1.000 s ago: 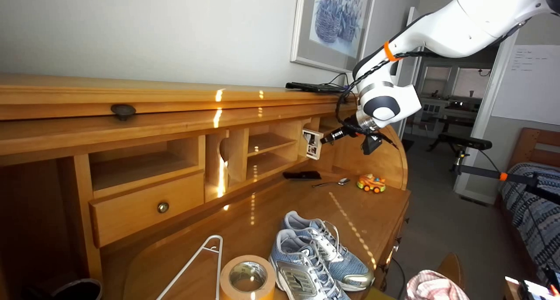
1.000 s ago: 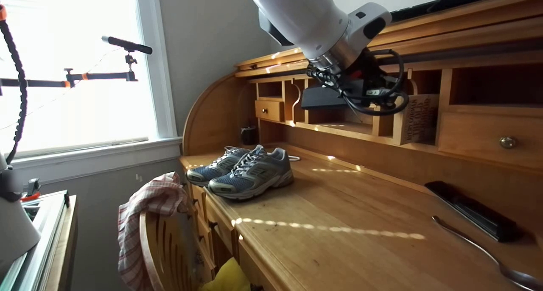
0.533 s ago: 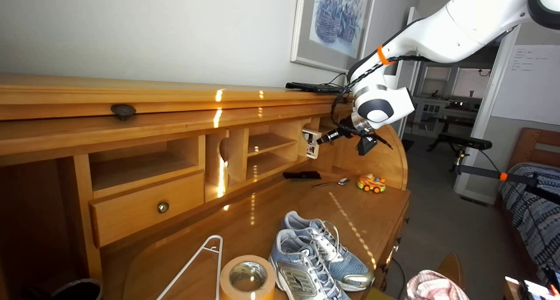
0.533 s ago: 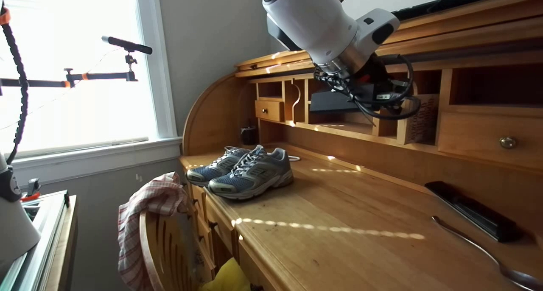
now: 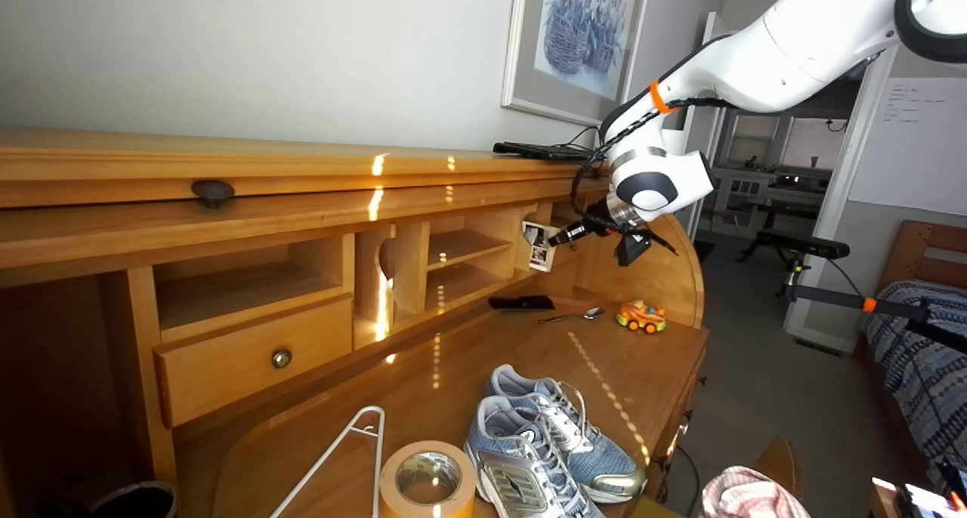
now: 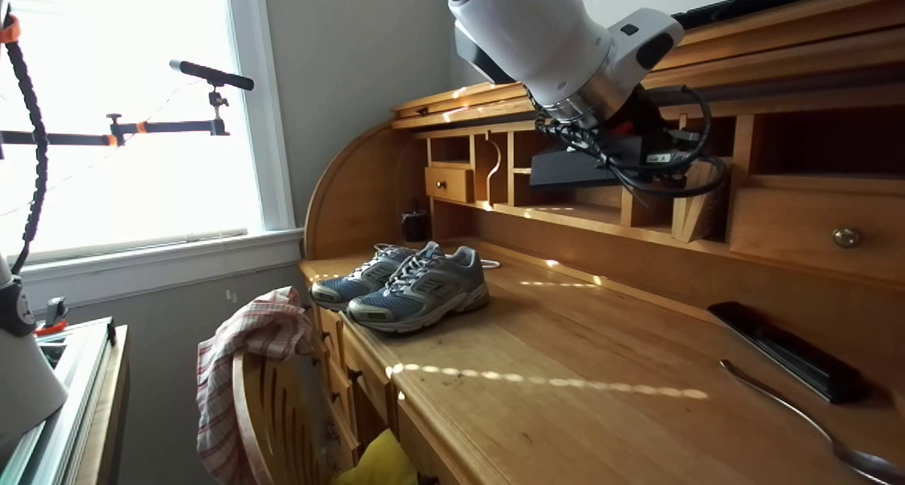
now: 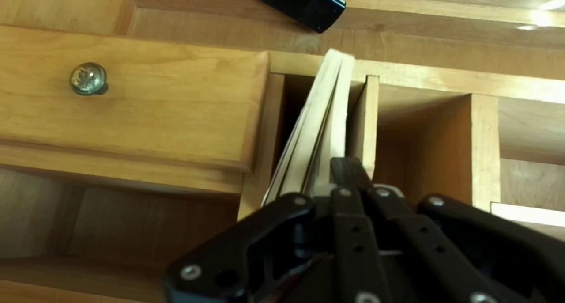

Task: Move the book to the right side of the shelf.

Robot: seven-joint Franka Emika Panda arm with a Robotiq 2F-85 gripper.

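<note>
The book (image 5: 538, 248), with a whitish cover and dark pictures, stands in the shelf's narrow pigeonhole (image 7: 300, 64). In the wrist view the pale page edges of the book (image 7: 340, 108) show, with more pale edges beside it. They lean toward the knobbed drawer at their upper end. They also show leaning in an exterior view (image 6: 696, 213). My gripper (image 7: 350, 164) is shut, with nothing seen between its fingers. Its tip is against or very close to the book, on the thin divider's side; contact is unclear. It also shows in an exterior view (image 5: 555, 241).
The knobbed drawer (image 7: 176, 104) is beside the pigeonhole, and a thin divider (image 7: 370, 122) bounds its other side. A black slab (image 6: 785, 351) and a spoon (image 6: 785, 407) lie on the desk below. A toy car (image 5: 641, 316) and sneakers (image 5: 529, 442) stand farther off.
My gripper has moved sideways along the hutch toward the drawer beside the pigeonhole. The books now lean that way, and the lettered cover seen earlier is mostly out of sight.
</note>
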